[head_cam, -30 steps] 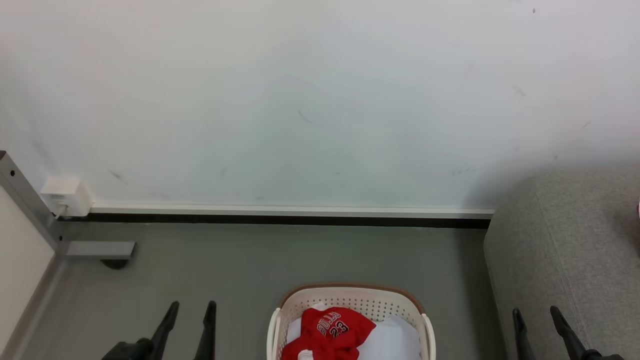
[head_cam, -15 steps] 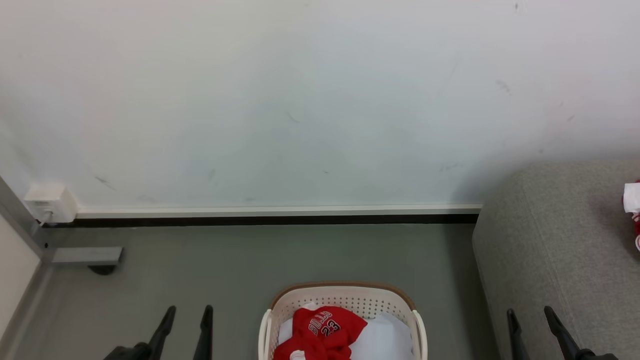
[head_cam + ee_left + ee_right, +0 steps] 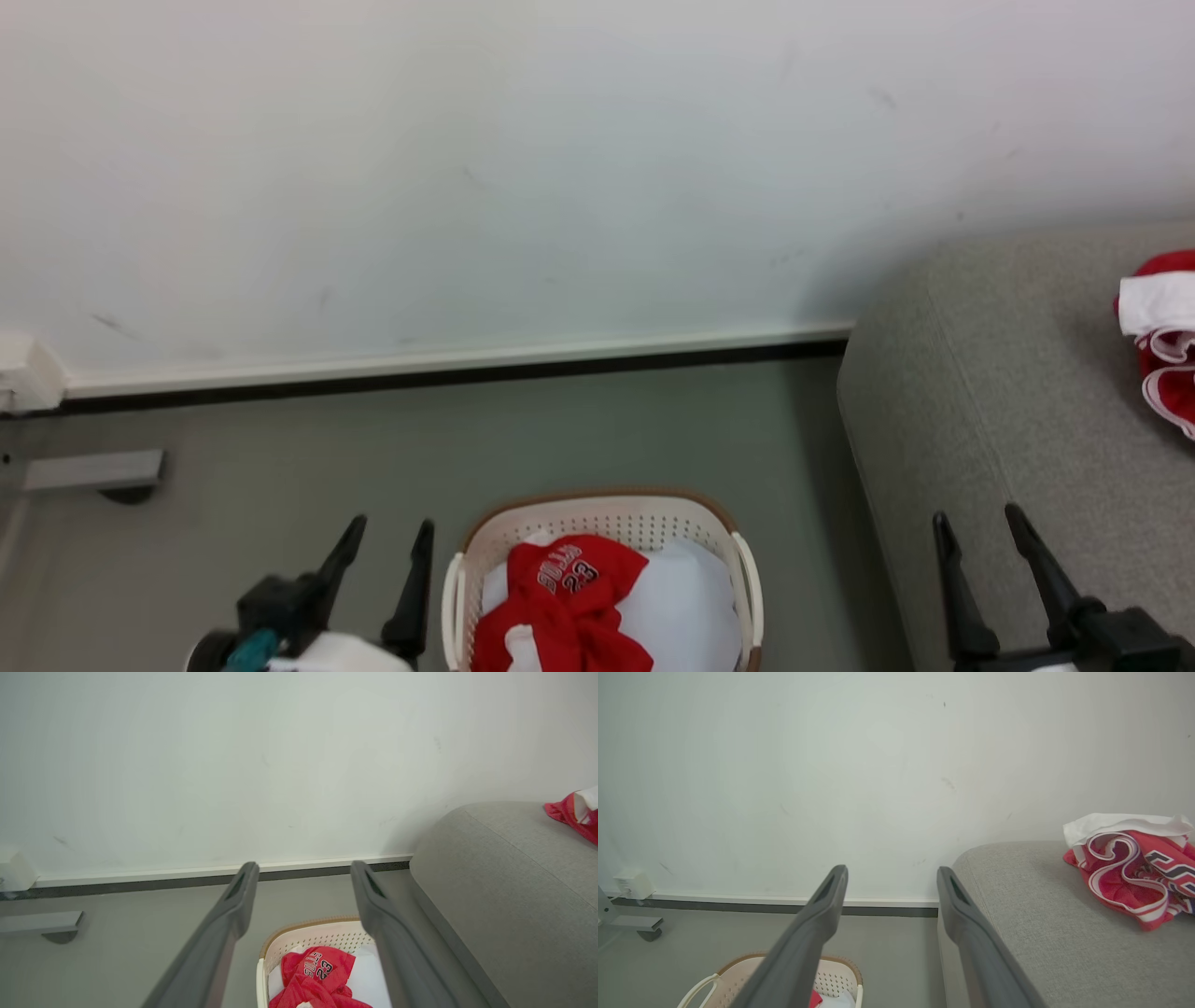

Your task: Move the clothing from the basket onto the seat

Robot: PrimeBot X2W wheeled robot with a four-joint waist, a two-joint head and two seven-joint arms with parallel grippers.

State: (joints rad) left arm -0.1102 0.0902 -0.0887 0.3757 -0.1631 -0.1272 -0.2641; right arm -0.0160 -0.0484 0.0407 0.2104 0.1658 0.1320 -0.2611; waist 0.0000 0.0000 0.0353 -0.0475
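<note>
Overrunning head view's edge: basket (image 3: 602,523), clothing (image 3: 569,586)

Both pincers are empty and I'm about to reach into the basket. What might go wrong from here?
1. The red number-23 jersey lies crumpled on the white cloth; one grab may lift both or drop one onto the grey floor.
2. The open left pincer could snag the perforated cream plastic basket and possibly tip it.

light: bright, even, diffuse, no glare | shadows: soft grey patch on the wall (image 3: 822,271) beside the seat (image 3: 980,420), faint band on the floor (image 3: 803,467) along its base | head view: slightly soft all over | wrist views: jaws near the lens soft-edged, room beyond clearer
</note>
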